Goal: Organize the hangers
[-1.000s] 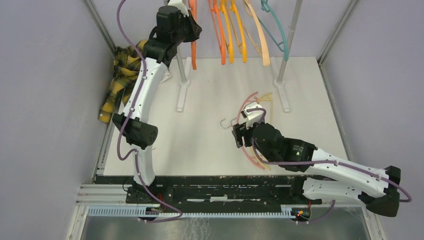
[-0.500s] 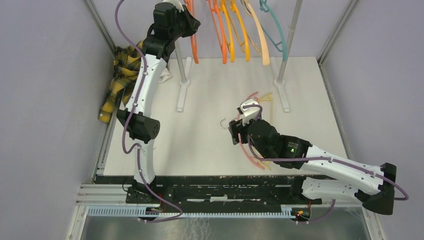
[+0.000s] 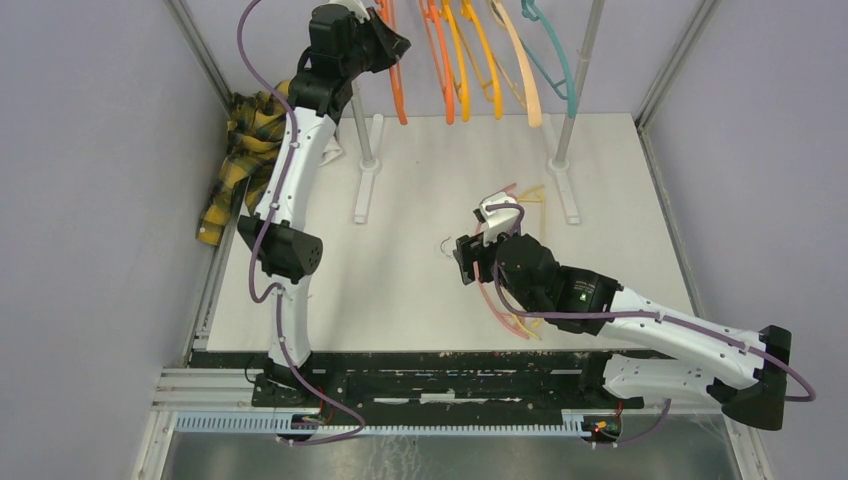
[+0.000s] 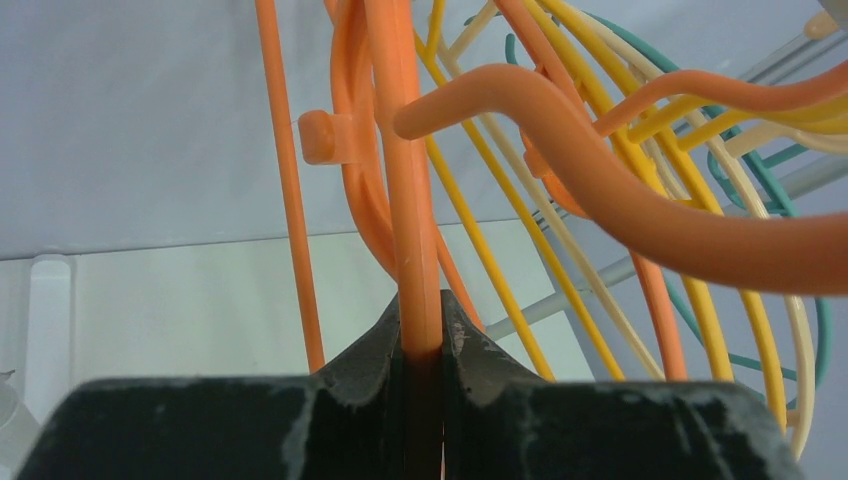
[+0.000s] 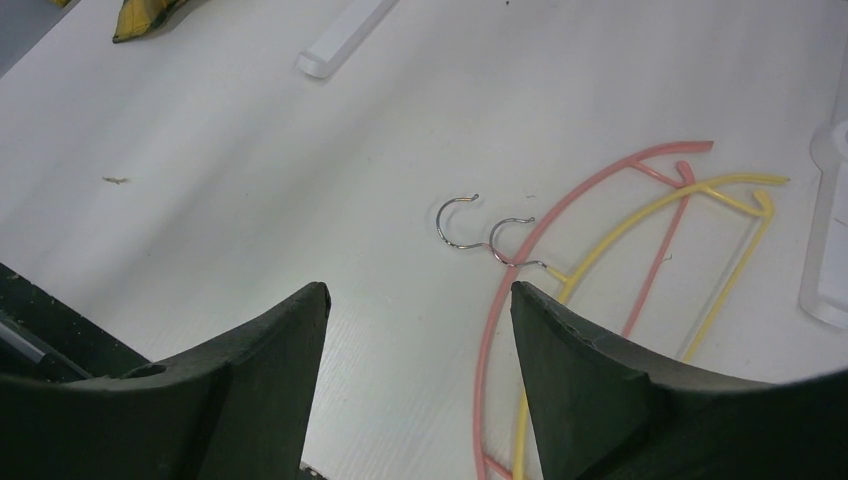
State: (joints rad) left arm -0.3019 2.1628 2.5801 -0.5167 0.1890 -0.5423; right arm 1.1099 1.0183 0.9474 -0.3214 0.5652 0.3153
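Note:
My left gripper point(image 3: 386, 45) is raised at the rail, back left, and is shut on a bar of an orange hanger point(image 3: 398, 95). In the left wrist view the jaws point(image 4: 420, 322) clamp that orange bar point(image 4: 405, 200). Several more hangers hang to its right: orange point(image 3: 445, 90), yellow-orange point(image 3: 466, 80), pale point(image 3: 530, 95) and teal point(image 3: 566, 80). A pink hanger point(image 5: 560, 215) and a yellow hanger point(image 5: 650, 208) lie flat on the table, their metal hooks point(image 5: 458, 222) side by side. My right gripper point(image 3: 466, 262) hovers open and empty well above and short of those hooks; it also shows in the right wrist view point(image 5: 418, 300).
A yellow-and-black plaid shirt point(image 3: 240, 160) lies bunched at the table's left edge. The rack's grey poles point(image 3: 578, 75) stand on white feet point(image 3: 366, 190) at the back. Grey walls close in left and right.
My left gripper has shifted slightly back with the orange hanger. My right gripper has crept left and a little farther back, toward the metal hooks.

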